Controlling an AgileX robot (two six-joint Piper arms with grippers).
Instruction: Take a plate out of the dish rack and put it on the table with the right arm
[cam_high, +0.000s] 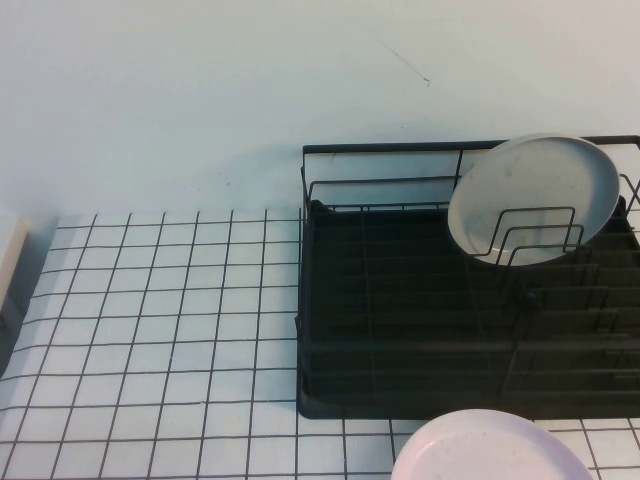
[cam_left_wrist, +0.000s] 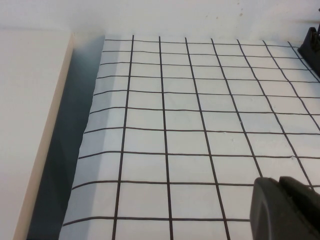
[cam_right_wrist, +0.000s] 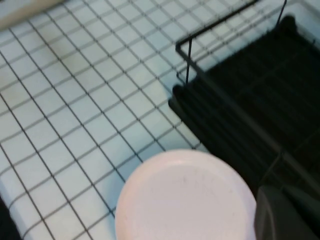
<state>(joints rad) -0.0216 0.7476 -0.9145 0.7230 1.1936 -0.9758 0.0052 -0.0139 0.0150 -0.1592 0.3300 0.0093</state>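
The pale pink plate (cam_high: 490, 450) lies flat over the gridded table (cam_high: 170, 320) just in front of the dish rack's (cam_high: 400, 330) front edge. It also shows in the right wrist view (cam_right_wrist: 185, 200). My right gripper (cam_right_wrist: 280, 210) is out of the high view. In its wrist view it sits right beside the plate's rim, its dark fingers together, with nothing seen between them. My left gripper (cam_left_wrist: 285, 200) is shut and empty, low over bare table far to the left. A greyish-white plate (cam_high: 535, 195) stands tilted in the rack's back right dividers.
The rack's wire frame (cam_right_wrist: 190, 55) and black tray (cam_right_wrist: 250, 100) rise next to the pink plate. A pale raised block (cam_left_wrist: 30, 125) borders the table's left edge, also in the high view (cam_high: 10, 265). A light wall stands behind.
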